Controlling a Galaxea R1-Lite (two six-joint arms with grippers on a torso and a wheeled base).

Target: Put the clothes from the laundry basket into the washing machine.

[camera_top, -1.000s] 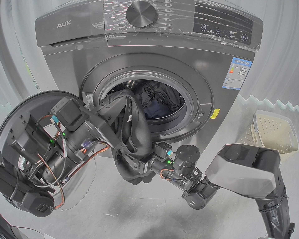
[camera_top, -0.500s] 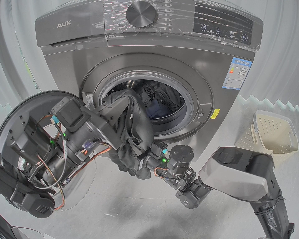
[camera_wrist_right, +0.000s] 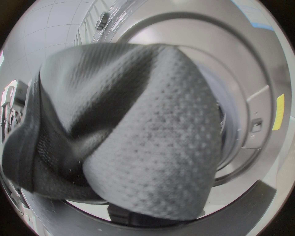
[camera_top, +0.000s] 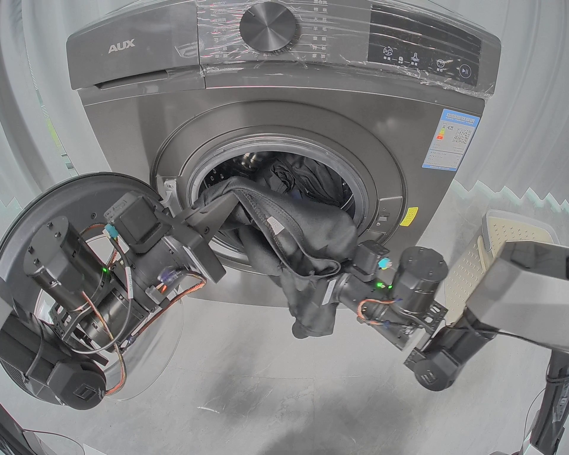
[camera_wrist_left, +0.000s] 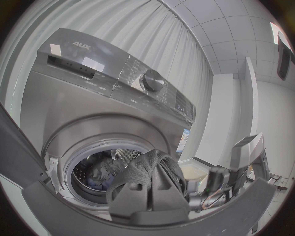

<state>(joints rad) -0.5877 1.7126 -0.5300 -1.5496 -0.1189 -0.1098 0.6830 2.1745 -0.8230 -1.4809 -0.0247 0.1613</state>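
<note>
Over left hand (camera_wrist_left: 150,188), dark garment (camera_top: 299,232)

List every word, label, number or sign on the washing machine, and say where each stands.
Washing machine drawer: a short brand mark in pale capitals, left unquoted.
Around the dial: rows of print, too small to read.
Control panel: icons and a start symbol, no readable words.
Blue sticker: a code square and fine print, too small to read.
Yellow sticker: nothing readable.
</note>
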